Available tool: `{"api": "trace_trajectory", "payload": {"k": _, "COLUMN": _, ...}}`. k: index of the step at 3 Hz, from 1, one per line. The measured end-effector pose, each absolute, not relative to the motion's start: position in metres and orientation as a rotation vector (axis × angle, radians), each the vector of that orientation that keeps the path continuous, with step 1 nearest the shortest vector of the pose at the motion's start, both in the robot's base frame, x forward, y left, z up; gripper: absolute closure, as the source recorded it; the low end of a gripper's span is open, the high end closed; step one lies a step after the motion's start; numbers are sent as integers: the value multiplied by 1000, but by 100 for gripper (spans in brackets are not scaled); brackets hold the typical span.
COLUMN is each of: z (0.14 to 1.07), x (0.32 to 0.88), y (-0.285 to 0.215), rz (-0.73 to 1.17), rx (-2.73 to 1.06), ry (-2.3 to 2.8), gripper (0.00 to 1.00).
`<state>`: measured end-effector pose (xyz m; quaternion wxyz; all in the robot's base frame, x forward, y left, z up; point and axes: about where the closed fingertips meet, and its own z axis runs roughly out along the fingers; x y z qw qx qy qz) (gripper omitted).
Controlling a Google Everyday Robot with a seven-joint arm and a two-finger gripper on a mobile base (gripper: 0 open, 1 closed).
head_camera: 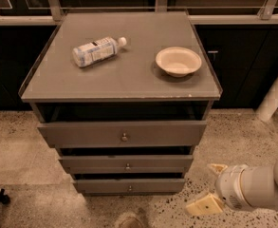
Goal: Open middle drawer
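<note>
While the worktop (129,82) carries a plastic bottle (97,50) lying on its side at left, cap pointing right, three drawers stack beneath it. Middle drawer (91,164) sits between the top drawer (81,134) and the bottom drawer (100,186), with a small round knob (127,166) at its centre. White bowl (178,61) stands upright on the worktop's right part. Gripper (209,187) hangs low at right over the speckled floor (24,156), right of and slightly below the middle drawer, clear of its front and knob. Fingers (202,206) spread apart, gripping nothing.
</note>
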<state>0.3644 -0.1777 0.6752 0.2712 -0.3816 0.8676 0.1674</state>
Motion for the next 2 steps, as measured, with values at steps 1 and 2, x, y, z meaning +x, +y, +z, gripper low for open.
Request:
{"api": "trace_trajectory", "payload": {"k": 1, "z": 677, "x": 365, "y": -178, "rz": 447, "rx": -1028, "ry": 2334, "gripper": 42}}
{"api": "trace_trajectory", "payload": {"k": 2, "z": 677, "x": 365, "y": -178, "rz": 447, "rx": -1028, "ry": 2334, "gripper": 64}}
